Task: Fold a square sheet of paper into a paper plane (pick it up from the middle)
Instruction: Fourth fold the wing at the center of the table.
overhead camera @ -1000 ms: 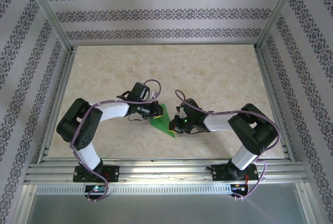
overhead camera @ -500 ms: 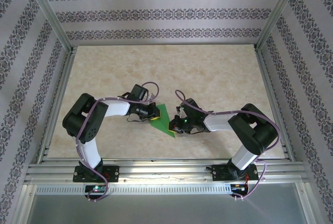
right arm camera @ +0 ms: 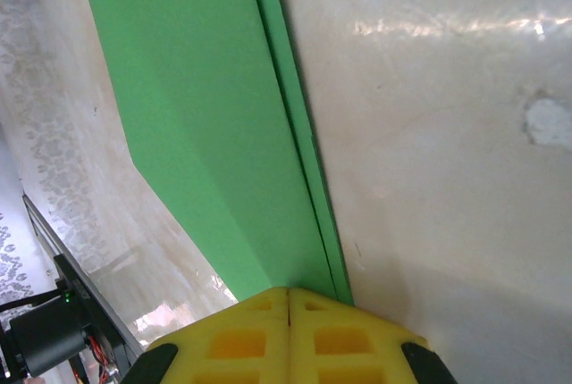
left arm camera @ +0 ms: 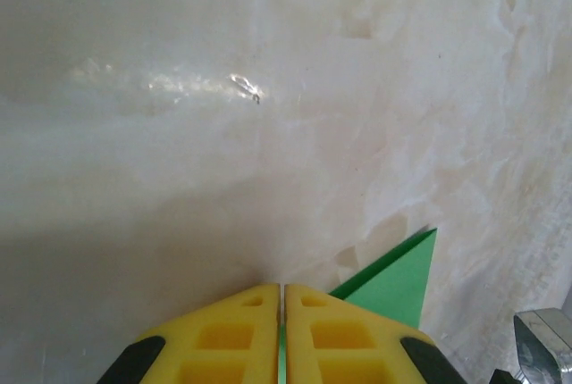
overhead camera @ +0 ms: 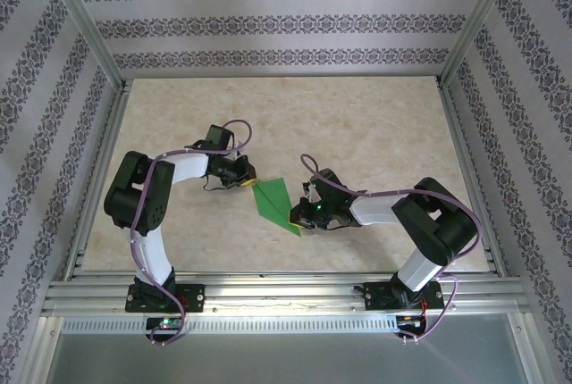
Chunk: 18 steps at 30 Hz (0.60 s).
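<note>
Claw of the left arm point(overhead camera: 248, 182) shut at the far-left corner of the green paper point(overhead camera: 275, 204); the folded, dart-like sheet stretches between both arms over the worktop point(overhead camera: 357, 125); right claw point(overhead camera: 300, 221) closed on its near tip.

Overhead view, as I see it from my station. The green paper point(overhead camera: 274, 201), a narrow dart shape, sits over the middle of the desk point(overhead camera: 357, 125), with its tip toward 5 o'clock. The left gripper point(overhead camera: 247, 184) meets its wide end from 9 o'clock. The right gripper point(overhead camera: 302, 221) meets the tip from 3 o'clock. I cannot judge the fingers' spacing here. Both arms bend inward.
</note>
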{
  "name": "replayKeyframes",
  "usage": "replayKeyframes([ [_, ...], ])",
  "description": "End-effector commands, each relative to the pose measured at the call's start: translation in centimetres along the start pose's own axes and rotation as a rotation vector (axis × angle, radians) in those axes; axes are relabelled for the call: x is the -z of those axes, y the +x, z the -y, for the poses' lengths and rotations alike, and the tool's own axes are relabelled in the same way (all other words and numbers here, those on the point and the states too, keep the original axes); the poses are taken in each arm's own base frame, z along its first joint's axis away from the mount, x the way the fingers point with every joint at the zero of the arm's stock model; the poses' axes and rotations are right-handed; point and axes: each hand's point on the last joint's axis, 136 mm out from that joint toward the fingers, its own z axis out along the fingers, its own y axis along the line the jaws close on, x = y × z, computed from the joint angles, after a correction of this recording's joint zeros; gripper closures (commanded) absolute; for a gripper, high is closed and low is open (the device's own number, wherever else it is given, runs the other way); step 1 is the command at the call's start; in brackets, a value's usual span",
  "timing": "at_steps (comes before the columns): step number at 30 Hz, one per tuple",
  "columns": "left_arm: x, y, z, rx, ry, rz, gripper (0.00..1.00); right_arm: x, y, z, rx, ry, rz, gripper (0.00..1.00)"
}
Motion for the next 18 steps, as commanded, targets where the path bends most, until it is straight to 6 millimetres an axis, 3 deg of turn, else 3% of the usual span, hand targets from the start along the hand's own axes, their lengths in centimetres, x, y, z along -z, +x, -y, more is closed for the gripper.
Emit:
replayKeyframes([
  [1, 1.9, 1.0, 1.9, -0.052, 0.005, 0.008, 0.91, -0.1, 3.2, 5.9, -0.098, 0.204, -0.082, 1.00],
  [6, 1.8, 3.9, 5.3, -0.122, 0.064, -0.005, 0.90, 0.1, 3.0, 5.5, -0.092, 0.197, -0.073, 1.00],
  [11, -0.8, 7.3, 7.5, -0.155, 0.121, -0.072, 0.90, 0.1, 2.8, 5.2, -0.093, 0.189, -0.066, 1.00],
  [15, -2.9, 9.1, 7.0, -0.141, 0.121, -0.123, 0.91, 0.2, 2.7, 4.8, -0.089, 0.179, -0.065, 1.00],
  [18, -4.0, 9.7, 5.2, -0.110, 0.085, -0.141, 0.91, 0.3, 2.4, 4.1, -0.079, 0.162, -0.057, 1.00],
])
